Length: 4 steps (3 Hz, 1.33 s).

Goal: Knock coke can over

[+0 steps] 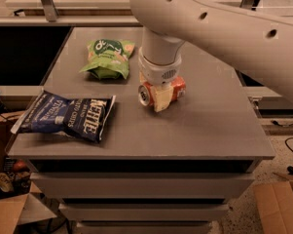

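Note:
The coke can (pixel 177 88) lies on its side on the grey table (pixel 209 126), near the middle, its silver top pointing left toward me. My gripper (pixel 160 100) comes down from the big white arm (pixel 209 18) and is opening around the can's middle. One pale finger (pixel 161 97) crosses the front of the can; the other is hidden behind it.
A green chip bag (pixel 108 57) lies at the back left of the table. A blue Kettle chip bag (pixel 70 116) lies at the front left, overhanging the edge. Cardboard boxes stand on the floor at the lower right (pixel 277 206) and lower left (pixel 9 213).

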Motion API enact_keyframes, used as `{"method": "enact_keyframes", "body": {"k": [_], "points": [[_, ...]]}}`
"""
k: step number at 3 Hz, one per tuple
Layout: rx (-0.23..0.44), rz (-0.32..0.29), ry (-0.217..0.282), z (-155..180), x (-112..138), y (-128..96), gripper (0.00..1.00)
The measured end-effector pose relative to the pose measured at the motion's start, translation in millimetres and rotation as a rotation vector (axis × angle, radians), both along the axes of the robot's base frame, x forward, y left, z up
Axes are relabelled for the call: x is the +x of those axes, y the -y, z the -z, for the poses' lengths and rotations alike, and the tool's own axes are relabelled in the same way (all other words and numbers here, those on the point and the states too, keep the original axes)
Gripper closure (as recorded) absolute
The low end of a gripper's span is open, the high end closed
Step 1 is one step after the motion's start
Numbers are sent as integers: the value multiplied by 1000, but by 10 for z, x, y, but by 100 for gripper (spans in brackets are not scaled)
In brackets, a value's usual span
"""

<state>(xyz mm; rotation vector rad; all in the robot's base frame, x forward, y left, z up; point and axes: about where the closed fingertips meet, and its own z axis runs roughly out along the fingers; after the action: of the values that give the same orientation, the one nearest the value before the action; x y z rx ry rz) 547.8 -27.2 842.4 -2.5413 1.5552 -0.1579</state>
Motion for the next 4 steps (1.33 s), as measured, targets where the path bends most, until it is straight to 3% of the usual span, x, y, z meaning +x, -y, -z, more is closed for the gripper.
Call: {"method": "enact_keyframes", "body": {"k": [2, 3, 4], "points": [[-14, -43, -58, 59, 49, -7, 13], [-14, -69, -86, 84, 78, -15, 0], [-9, -61, -84, 44, 125, 39, 0]]}}
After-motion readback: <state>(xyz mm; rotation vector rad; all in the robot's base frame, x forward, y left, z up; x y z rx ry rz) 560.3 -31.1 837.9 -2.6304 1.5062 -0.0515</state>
